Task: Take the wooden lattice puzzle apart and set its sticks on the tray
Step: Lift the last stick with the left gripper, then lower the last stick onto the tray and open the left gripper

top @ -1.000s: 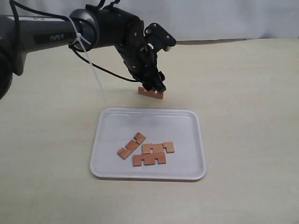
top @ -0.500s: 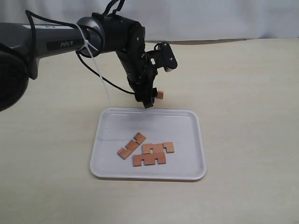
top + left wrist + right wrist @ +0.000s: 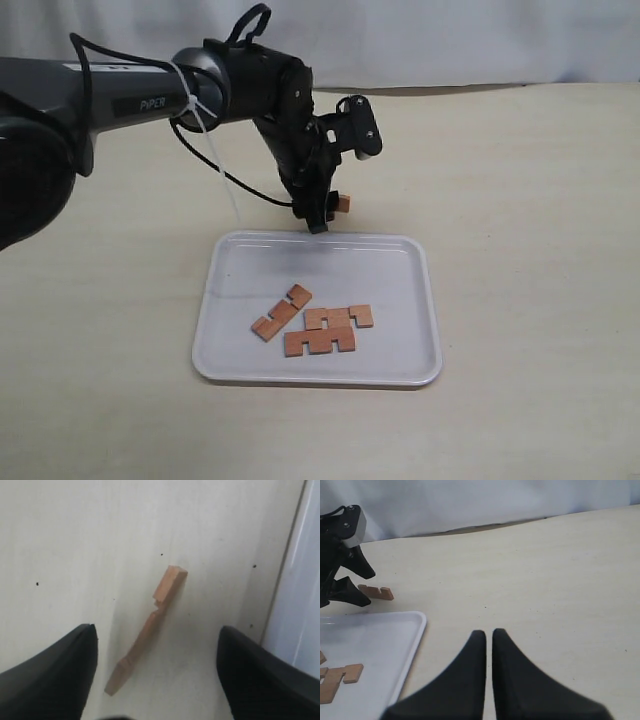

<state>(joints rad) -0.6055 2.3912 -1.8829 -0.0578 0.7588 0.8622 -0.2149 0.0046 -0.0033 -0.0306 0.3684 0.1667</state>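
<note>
Just beyond the white tray's [image 3: 205, 330] far rim in the exterior view, one notched wooden stick [image 3: 150, 630] lies on the tan table [image 3: 520, 200]. The left gripper [image 3: 325, 215] hangs over it, released, its jaws spread wide on either side and touching nothing. Three more sticks [image 3: 320, 341] lie flat inside the tray, near its middle. The right gripper [image 3: 488, 635] sits well apart, its fingers pressed almost together on nothing.
</note>
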